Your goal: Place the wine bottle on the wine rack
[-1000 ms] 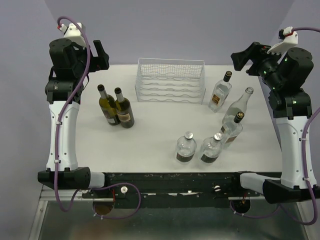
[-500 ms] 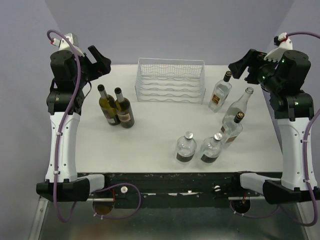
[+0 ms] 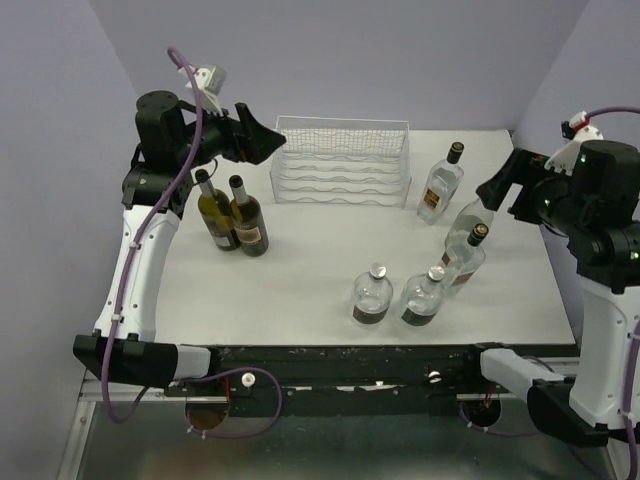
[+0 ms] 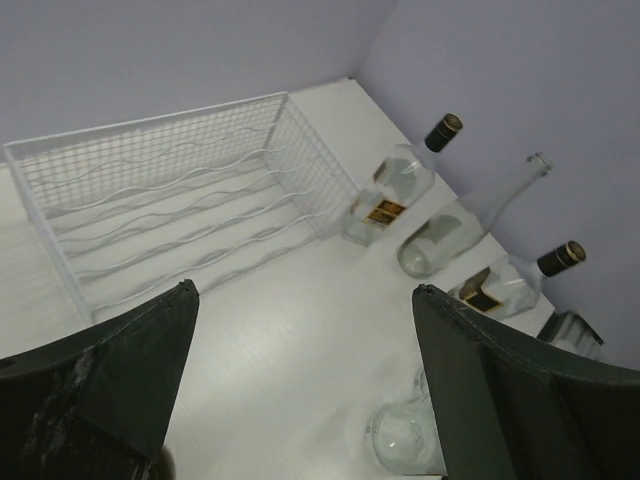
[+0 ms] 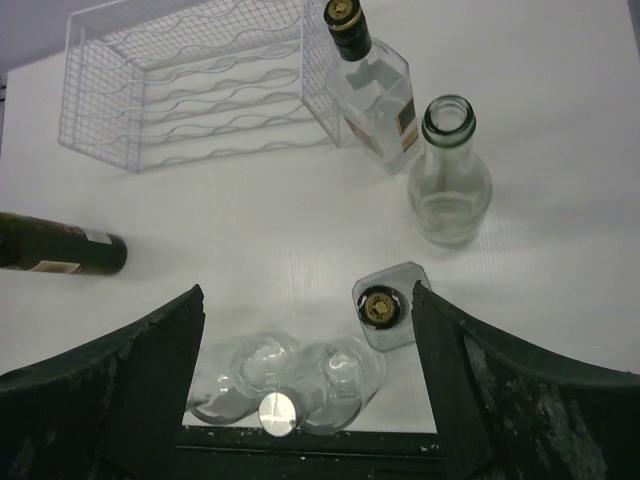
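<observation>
The white wire wine rack [image 3: 340, 160] stands at the back middle of the table; it also shows in the left wrist view [image 4: 170, 200] and the right wrist view [image 5: 190, 80]. Two dark wine bottles [image 3: 215, 212] [image 3: 247, 218] stand upright left of it; one shows in the right wrist view [image 5: 60, 255]. My left gripper [image 3: 268, 143] is open and empty, raised above the wine bottles beside the rack's left end [image 4: 302, 290]. My right gripper [image 3: 497, 188] is open and empty, high over the clear bottles [image 5: 308, 290].
Several clear bottles stand on the right half: a flask with a black cap [image 3: 440, 185] [image 5: 370, 90], a tall uncapped bottle [image 3: 478, 212] [image 5: 450, 180], a square gold-capped one [image 3: 465, 258] [image 5: 385, 310], and two round ones [image 3: 372, 295] [image 3: 423, 295] near the front edge.
My left gripper has swung right, towards the rack's left end. My right arm has pulled right and nearer, its gripper now angled towards the clear bottles. No bottle has moved.
</observation>
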`<action>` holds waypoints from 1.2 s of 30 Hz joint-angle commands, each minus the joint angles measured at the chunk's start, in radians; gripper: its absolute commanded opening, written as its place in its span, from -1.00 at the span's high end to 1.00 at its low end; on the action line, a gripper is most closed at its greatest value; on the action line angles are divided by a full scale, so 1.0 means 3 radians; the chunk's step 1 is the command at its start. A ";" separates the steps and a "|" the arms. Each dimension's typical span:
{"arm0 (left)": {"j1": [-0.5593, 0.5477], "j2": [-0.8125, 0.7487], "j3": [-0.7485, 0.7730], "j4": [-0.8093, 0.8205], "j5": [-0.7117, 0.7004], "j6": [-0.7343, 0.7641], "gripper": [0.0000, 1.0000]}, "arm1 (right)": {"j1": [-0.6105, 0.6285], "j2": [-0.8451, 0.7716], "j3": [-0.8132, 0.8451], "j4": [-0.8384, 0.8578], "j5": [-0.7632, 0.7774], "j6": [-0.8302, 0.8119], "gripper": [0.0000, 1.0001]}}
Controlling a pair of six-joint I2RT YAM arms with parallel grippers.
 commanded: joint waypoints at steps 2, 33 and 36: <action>-0.0510 0.0267 0.0410 -0.0143 0.0262 0.0464 -0.98 | -0.0015 -0.0249 -0.0101 -0.0844 0.0038 0.0044 -0.77; -0.0843 0.0252 0.0206 -0.0209 0.0011 0.0515 -0.98 | 0.0153 0.0047 -0.1221 -0.0272 0.0513 0.0100 -0.26; -0.0843 0.0252 0.0216 -0.0245 -0.0025 0.0551 -0.99 | 0.0240 0.0108 -0.1247 -0.0170 0.0600 0.0111 -0.26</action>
